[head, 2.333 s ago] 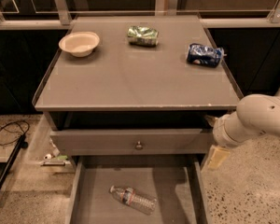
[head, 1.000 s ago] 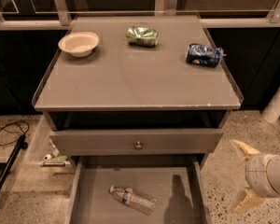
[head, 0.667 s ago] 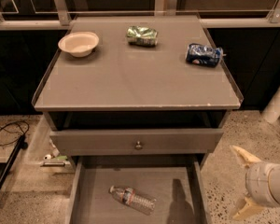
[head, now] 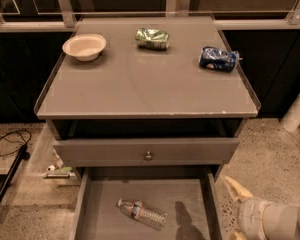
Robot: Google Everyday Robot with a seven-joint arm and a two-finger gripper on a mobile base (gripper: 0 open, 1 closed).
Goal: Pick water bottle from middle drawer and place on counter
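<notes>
The water bottle (head: 141,213) lies on its side on the floor of the open middle drawer (head: 190,204), cap pointing left. My gripper (head: 233,212) is at the bottom right, just outside the drawer's right wall and to the right of the bottle, with its two pale fingers (head: 235,188) spread open and empty. The counter (head: 145,86) is the grey top above the drawers.
On the counter stand a white bowl (head: 84,46) at the back left, a crushed green can (head: 152,38) at the back middle and a crushed blue can (head: 218,58) at the right. A closed drawer front with a knob (head: 148,155) sits above the open drawer. Cables lie on the floor at left.
My gripper has dropped from beside the cabinet's right side to the bottom right corner and edged left toward the drawer. The bottle has not moved.
</notes>
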